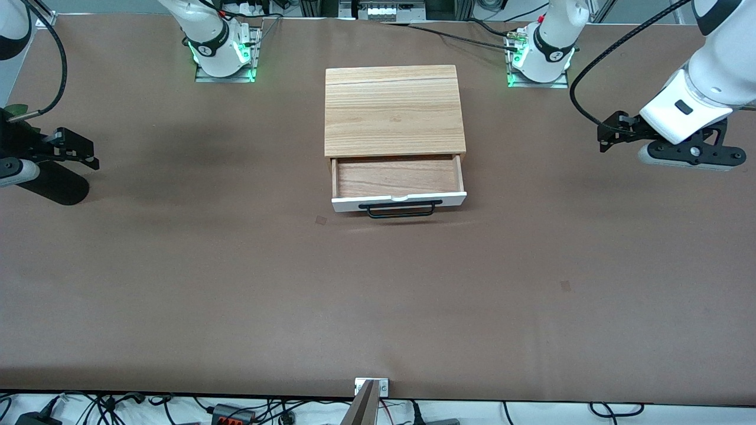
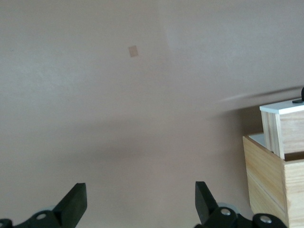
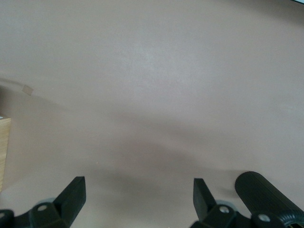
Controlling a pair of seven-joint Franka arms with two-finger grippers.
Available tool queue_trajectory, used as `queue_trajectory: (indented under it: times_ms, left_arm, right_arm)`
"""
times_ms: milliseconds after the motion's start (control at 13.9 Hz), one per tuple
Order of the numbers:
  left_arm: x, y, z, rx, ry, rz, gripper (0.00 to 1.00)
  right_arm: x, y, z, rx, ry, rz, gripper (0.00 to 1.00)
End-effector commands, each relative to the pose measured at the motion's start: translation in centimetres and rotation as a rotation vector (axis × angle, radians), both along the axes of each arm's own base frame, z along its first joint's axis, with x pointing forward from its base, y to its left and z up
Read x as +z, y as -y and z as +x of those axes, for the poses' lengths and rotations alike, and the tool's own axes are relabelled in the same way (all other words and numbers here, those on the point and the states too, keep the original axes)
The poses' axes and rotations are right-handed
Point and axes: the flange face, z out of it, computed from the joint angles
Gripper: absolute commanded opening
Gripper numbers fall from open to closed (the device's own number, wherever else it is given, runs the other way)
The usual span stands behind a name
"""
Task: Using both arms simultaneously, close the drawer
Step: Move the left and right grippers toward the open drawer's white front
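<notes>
Nothing of the closing is done yet, as far as the frames show: the shallow drawer with white front panel, black wire bar handle and brown wood floor [image 1: 397, 177] stands pulled well out of its light-wood box [image 1: 393, 110], which sits mid-surface between the two arm bases. The left claw [image 2: 140, 202] hangs over bare brown surface [image 1: 378, 295] toward the left arm's end, well apart from the drawer; in its wrist view the black fingers [image 2: 73, 202] are spread wide with nothing between them, and the box corner with the projecting drawer side shows off to one side of the claw, not under it. The right claw [image 3: 137, 199] hangs over the surface at the right arm's end, likewise well apart from the drawer; its fingers [image 3: 73, 197] are also spread and empty, with only a sliver of the box's wood at the frame edge. Neither claw touches the front panel or handle. Judged remaining: both claws must travel inward to the white panel, one toward each end of it, make contact, and push together until the panel meets the box. Uneven pushing could skew the drawer or slide the box.
</notes>
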Motion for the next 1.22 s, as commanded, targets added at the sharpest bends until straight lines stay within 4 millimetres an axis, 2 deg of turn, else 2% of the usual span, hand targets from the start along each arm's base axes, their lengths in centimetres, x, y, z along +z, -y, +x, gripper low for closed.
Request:
queue_trajectory:
  times_ms: [0, 72, 216, 359, 647, 791, 1007, 1150]
  left_arm:
    - [-0.1, 0.9, 0.4, -0.018, -0.025, -0.018, 1.0]
    - [-0.2, 0.9, 0.5, -0.024, -0.027, -0.019, 1.0]
    - [-0.2, 0.8, 0.5, -0.028, -0.027, -0.019, 1.0]
    - [-0.2, 1.0, 0.4, -0.031, -0.027, -0.019, 1.0]
    - [-1.3, 1.8, 0.7, -0.029, -0.056, -0.088, 1.0]
    - [-3.3, 1.9, 1.4, -0.025, -0.089, -0.095, 1.0]
    - [-5.9, 3.2, 3.1, -0.019, -0.084, -0.165, 1.0]
    - [-8.1, 3.7, 4.7, 0.0, -0.073, -0.22, 1.0]
  right_arm:
    - [0.3, -0.4, 0.2, 0.017, 0.008, 0.018, 1.0]
    - [0.3, -0.9, 0.2, 0.026, 0.008, 0.018, 1.0]
    - [-1.0, -2.5, 0.9, 0.053, -0.006, 0.024, 1.0]
    - [-1.6, -4.1, 2.1, 0.06, 0.044, 0.029, 1.0]
    - [-3.4, -5.1, 3.1, 0.063, 0.04, 0.071, 1.0]
    - [-4.6, -5.5, 3.5, 0.048, 0.02, 0.134, 1.0]
    - [-9.2, -6.5, 5.4, 0.002, -0.024, 0.321, 1.0]
    - [-10.9, -7.1, 6.2, -0.021, -0.045, 0.402, 1.0]
